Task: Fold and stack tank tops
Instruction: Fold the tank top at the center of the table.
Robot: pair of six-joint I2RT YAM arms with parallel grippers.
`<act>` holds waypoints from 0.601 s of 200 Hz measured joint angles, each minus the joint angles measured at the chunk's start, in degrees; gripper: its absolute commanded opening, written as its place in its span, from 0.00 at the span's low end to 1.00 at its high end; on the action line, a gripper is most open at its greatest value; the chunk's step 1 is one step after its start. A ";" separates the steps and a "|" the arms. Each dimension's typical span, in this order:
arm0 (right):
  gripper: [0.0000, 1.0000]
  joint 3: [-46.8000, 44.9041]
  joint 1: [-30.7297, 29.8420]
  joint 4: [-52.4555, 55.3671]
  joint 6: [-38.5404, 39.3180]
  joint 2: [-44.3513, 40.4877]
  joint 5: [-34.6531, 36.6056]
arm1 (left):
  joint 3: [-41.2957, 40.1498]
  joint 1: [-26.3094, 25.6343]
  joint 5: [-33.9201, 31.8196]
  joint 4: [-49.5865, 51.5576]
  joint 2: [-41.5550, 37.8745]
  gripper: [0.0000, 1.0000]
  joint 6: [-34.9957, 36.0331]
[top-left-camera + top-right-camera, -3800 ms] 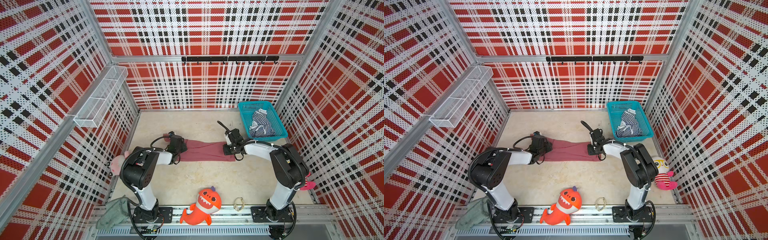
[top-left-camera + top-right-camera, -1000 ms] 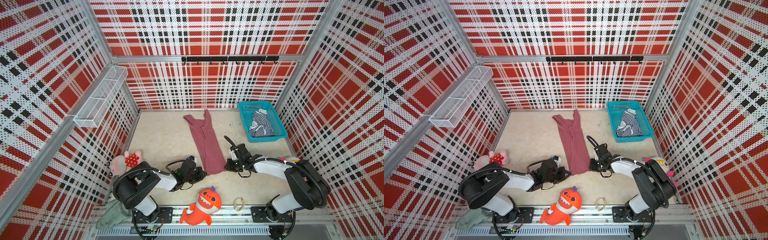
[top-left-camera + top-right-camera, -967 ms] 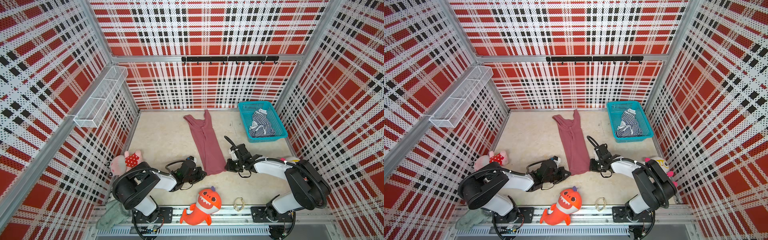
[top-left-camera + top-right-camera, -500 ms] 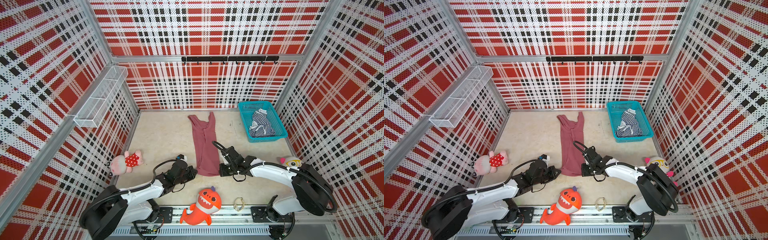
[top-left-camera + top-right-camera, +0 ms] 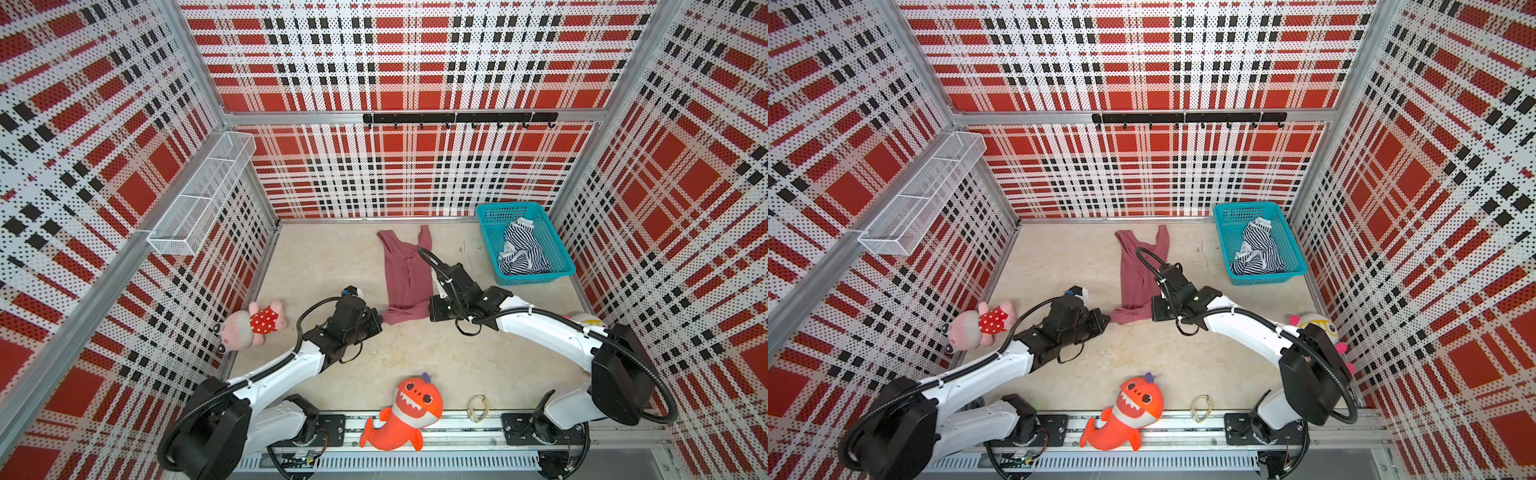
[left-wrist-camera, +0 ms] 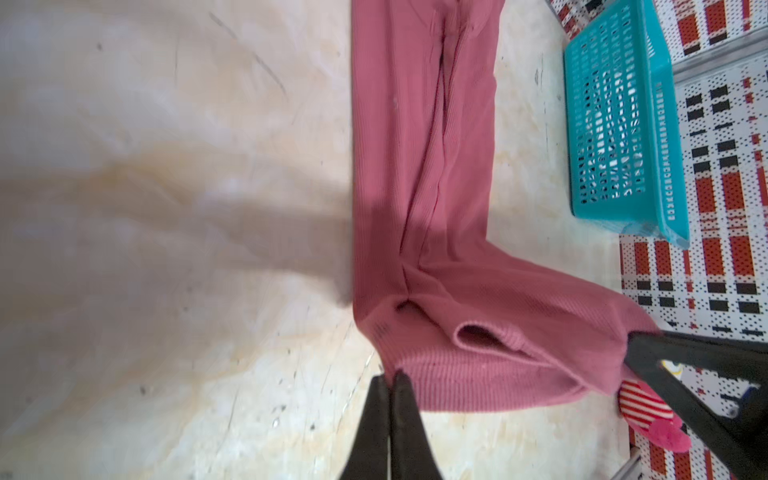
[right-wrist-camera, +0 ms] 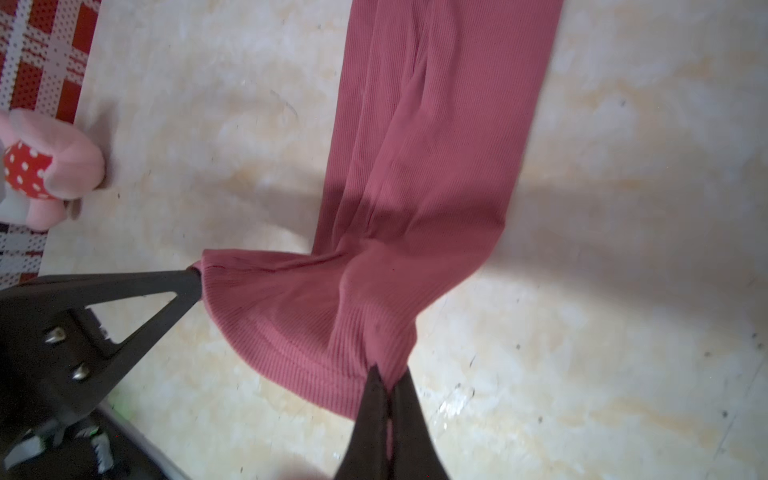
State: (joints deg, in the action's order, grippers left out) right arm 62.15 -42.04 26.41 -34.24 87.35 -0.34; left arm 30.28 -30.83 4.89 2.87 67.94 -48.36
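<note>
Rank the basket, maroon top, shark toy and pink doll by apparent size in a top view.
1. basket
2. maroon top and shark toy: they look too alike to rank
3. pink doll

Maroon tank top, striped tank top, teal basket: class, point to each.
maroon tank top point(image 5: 405, 276), in a top view, middle of its body
striped tank top point(image 5: 523, 251), in a top view, bunched middle
teal basket point(image 5: 536, 279), in a top view, near wall
</note>
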 measured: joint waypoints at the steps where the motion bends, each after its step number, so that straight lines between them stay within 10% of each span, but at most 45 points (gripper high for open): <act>1: 0.00 0.24 0.13 0.04 0.24 0.22 0.00 | 0.13 0.07 0.04 0.00 0.17 0.00 0.09; 120: 0.00 18.29 11.06 -0.66 14.05 20.09 -2.69 | 23.85 6.58 5.68 -4.63 29.22 0.00 13.42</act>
State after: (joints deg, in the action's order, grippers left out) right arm 80.44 -30.98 25.76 -20.18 107.44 -3.03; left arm 54.13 -24.25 10.57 -1.76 97.17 -34.94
